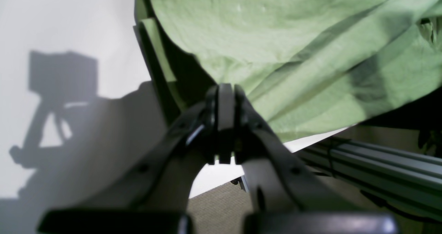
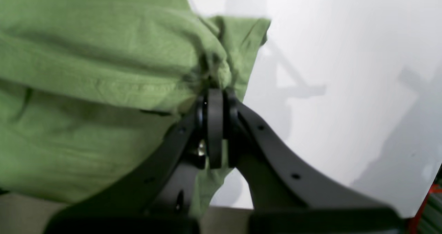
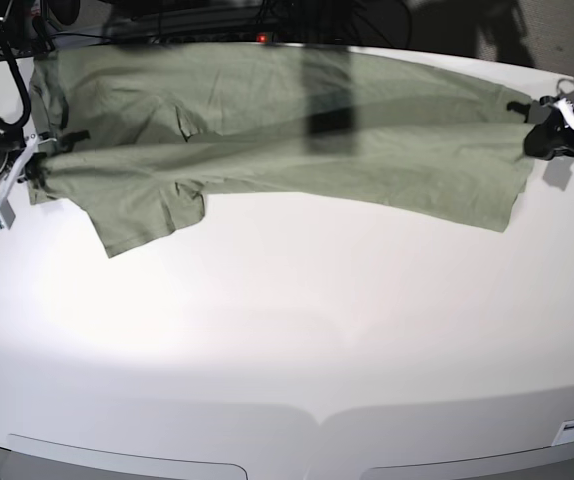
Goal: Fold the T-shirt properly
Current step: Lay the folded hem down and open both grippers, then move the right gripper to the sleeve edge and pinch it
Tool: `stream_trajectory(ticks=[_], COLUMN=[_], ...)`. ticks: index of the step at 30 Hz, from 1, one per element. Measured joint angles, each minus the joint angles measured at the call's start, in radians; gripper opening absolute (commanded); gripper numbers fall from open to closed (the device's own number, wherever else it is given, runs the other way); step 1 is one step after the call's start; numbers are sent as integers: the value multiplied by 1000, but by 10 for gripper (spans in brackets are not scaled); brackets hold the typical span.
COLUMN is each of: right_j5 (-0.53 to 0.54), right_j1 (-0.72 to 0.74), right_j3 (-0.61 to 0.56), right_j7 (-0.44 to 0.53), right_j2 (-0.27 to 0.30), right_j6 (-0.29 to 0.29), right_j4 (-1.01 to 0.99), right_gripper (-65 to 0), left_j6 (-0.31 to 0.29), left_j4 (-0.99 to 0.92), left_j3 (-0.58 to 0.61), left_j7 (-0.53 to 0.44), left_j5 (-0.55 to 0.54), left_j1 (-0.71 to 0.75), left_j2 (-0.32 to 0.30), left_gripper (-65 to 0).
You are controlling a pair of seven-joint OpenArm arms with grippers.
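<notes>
Two pinches hold the T-shirt stretched lengthwise across the far part of the white bench, one at each end. You have it taut, I judge, to pull out the slack and line up the edges for a fold. The cloth is soft, sage-green and creased, with one short sleeve lying loose toward you. Your right end effector is clamped on a bunched wad of fabric by the sleeve end; your left end effector is closed tight on the cloth's edge at the opposite end, near the bench's rim.
</notes>
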Motion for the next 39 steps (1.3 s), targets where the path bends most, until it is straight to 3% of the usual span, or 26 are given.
stream_trajectory(ticks=[6, 8, 11, 13, 19, 24, 27, 28, 30, 35, 39], right_j5=[0, 0, 0, 0, 0, -17, -110, -107, -75, 150, 172], right_j1=[-10, -10, -10, -10, -10, -10, 0, 6, 32, 117, 150], right_j3=[0, 0, 0, 0, 0, 0, 1, 2, 2, 2, 3], right_j7=[-7, -7, -11, -13, -6, 37, 132, 166, 216, 218, 204], right_j2=[0, 0, 0, 0, 0, 0, 0, 0, 0, 0, -23], right_j6=[0, 0, 0, 0, 0, 0, 0, -23, -85, -79, -72], right_j4=[0, 0, 0, 0, 0, 0, 0, 0, 0, 0, 0], right_gripper=[-650, -650, -553, -507, -437, -277, -270, -270, -271, -271, -271], left_j6=[0, 0, 0, 0, 0, 0, 0, 0, 0, 1, 1], left_j4=[0, 0, 0, 0, 0, 0, 0, 0, 0, 0, -4], left_j3=[0, 0, 0, 0, 0, 0, 0, 0, -1, 0, 19], left_j7=[0, 1, 1, 0, -4, -88, -200, -219, -213, -172, -175], left_j5=[0, 24, 57, 60, 79, 79, 66, 26, -24, -19, 127], left_j1=[3, 3, 3, 3, 3, 3, 2, -2, -27, -67, -64], left_j2=[20, 19, 19, 19, 19, 19, 19, 23, 51, 175, 275], left_gripper=[-642, -573, -520, -519, -518, -518, -518, -518, -519, -519, -519])
